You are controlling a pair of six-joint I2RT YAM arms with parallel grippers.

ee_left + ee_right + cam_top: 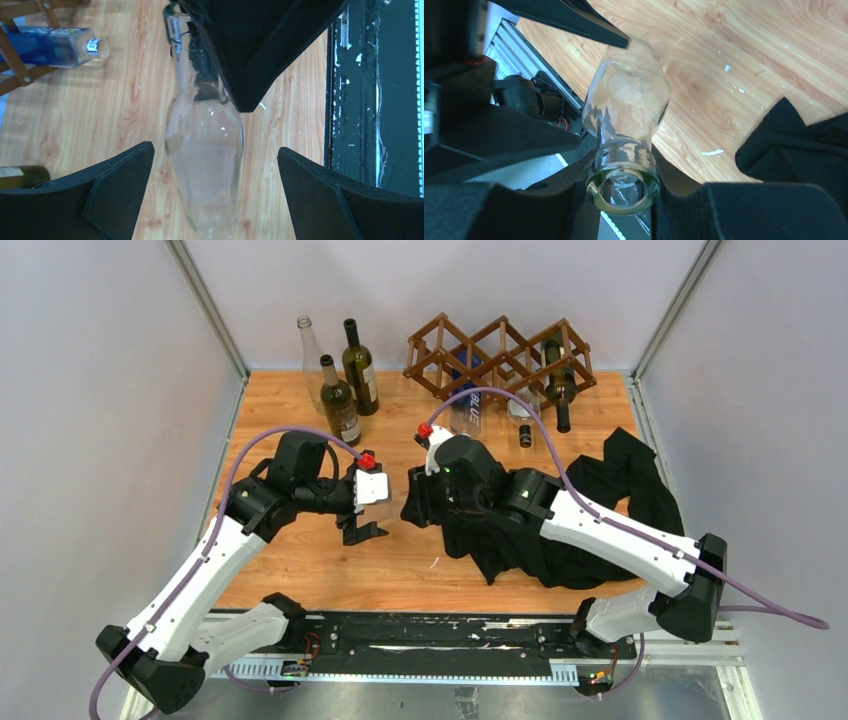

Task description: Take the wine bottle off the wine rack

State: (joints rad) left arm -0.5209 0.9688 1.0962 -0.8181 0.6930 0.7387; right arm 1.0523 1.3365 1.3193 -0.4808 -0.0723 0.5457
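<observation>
Our right gripper point(624, 175) is clamped tight on the neck of the clear bottle point(629, 100). The mouth faces its camera and the body points away toward the left arm. A neck grip is narrow, so we judge it good for carrying but weak against tipping.

Our left gripper point(215, 150) stands fully spread, one finger on either side of the bottle's belly, touching nothing. We think it is placed to take the wide part.

The clear bottle is mid-table, well apart from the rack point(500, 355) at the far edge, where a dark bottle point(560, 390) and a blue bottle point(466, 400) lie in cells. Its base is clear of the table point(340, 575).

The cloth point(600, 500) crowds the right and the upright bottles point(345, 385) stand far left. Bare wood shows near, left of the cloth.
</observation>
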